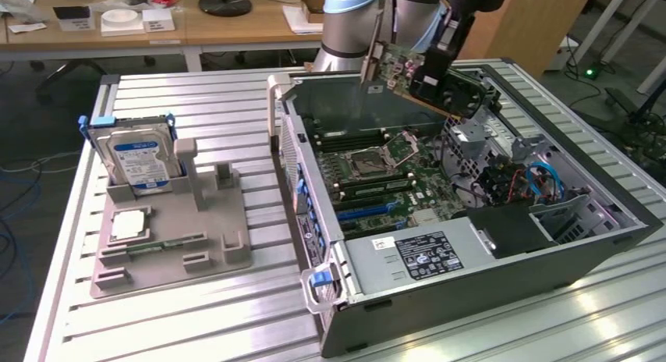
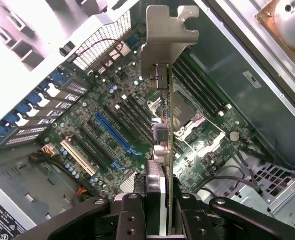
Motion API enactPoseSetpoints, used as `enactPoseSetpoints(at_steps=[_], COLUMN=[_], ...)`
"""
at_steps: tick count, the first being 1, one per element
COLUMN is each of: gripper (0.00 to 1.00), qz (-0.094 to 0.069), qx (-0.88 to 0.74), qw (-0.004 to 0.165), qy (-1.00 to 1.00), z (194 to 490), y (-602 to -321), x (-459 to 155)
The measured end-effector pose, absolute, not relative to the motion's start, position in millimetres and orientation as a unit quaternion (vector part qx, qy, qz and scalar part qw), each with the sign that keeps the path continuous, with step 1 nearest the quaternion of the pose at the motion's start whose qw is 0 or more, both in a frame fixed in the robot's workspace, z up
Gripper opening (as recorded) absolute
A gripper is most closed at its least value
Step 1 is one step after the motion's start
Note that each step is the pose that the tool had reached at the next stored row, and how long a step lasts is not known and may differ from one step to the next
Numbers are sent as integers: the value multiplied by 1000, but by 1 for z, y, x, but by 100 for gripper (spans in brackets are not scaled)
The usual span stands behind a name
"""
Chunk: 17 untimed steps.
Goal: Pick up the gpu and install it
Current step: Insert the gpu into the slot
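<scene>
Item: gpu [image 1: 398, 65] [image 2: 170, 125]. Clamped in the end effector [image 1: 435, 69] [image 2: 160, 210], jaws closed on the card near its middle. Held in the air, tilted, over the far part of the open computer case [image 1: 582, 245]; clear of the motherboard [image 1: 401, 186] below. Seen edge-on in the wrist view, with the silver bracket [image 2: 168, 35] at one end. Positioned above the area around the CPU socket, not seated in any slot.

Setting: computer case lying on its side, lid off, on a slatted metal worktop [image 1: 208, 112]. Inside, CPU socket [image 1: 377, 153] toward the far side; power supply [image 1: 416, 257] with a black label at the near end; blue cables [image 1: 547, 179] toward the exterior view's right.

Other stock: grey holder [image 1: 198, 221] on the worktop, at the exterior view's left of the case and just beside it. Carried on it: hard drive [image 1: 140, 161] with a blue-and-white label, standing upright in a slot at the far end; square silver chip [image 1: 130, 224] lying flat; narrow green memory stick [image 1: 167, 243] lying in a groove just in front of the chip.
</scene>
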<state>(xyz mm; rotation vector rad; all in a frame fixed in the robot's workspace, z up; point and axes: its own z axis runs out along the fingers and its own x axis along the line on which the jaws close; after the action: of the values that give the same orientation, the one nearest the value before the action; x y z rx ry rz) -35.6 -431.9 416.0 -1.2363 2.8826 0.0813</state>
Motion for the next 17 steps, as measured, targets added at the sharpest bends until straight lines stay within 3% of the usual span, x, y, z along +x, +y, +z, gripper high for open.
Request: enactPoseSetpoints(at_steps=[11,17], gripper=[28,28], qz=[26,40], qx=[-415,-418], qw=[1,8], qy=[909,908], z=[416,415], y=[-432,-432], x=[-36,-36])
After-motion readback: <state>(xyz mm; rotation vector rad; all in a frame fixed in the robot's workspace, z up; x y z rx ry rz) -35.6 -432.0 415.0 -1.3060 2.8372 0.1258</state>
